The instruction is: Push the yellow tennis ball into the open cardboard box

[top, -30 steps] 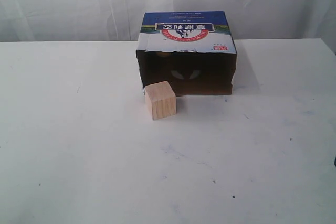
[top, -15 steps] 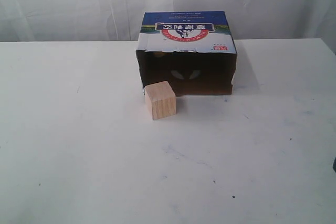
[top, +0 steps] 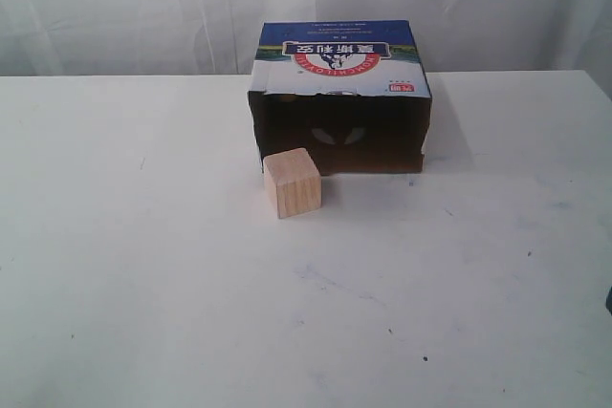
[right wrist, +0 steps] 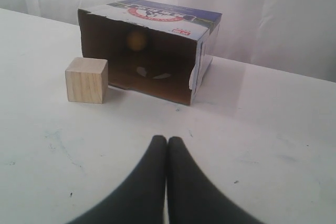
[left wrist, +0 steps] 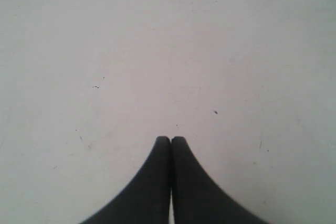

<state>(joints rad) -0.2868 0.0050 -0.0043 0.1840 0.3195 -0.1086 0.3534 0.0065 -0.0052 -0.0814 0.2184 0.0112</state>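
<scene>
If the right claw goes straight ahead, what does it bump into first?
Probably the box: the shut right claw points at its open front, with bare table between. The cube sits off to one side. Depth is hard to judge.

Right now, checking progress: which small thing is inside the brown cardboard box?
The round yellow ball, dim inside the brown cardboard box; the pale wooden cube stands outside.
</scene>
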